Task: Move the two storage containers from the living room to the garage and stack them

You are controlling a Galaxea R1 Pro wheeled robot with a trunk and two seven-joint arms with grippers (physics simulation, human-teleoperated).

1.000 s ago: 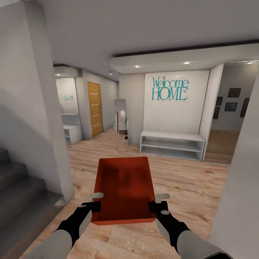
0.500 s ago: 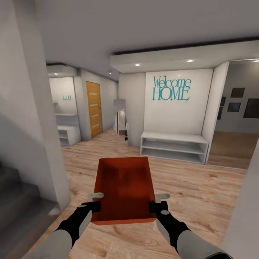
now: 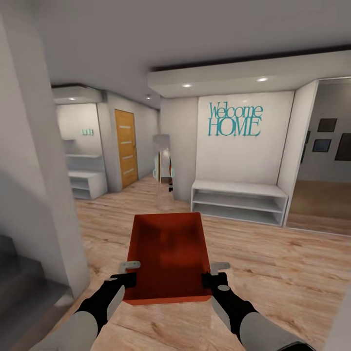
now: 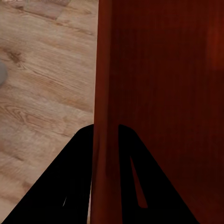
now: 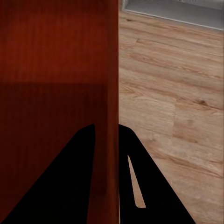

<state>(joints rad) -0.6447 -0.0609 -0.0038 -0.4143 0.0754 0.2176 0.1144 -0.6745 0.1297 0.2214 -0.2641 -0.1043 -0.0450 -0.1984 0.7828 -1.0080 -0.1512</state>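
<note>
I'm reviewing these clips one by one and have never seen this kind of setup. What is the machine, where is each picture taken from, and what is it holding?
This is a simulated wheeled robot with two arms, steered by a person. The big picture comes from a camera on its head, looking forward and down over both arms. There the left gripper and the right gripper each clamp a side wall of one open orange-red storage container, carried in front of the robot above a light wood plank floor. Ahead are a white shelf bench, a wall reading "Welcome HOME" and a wooden door. The other two pictures come from cameras by each gripper: the black fingers straddle the container's thin wall in both.
</note>
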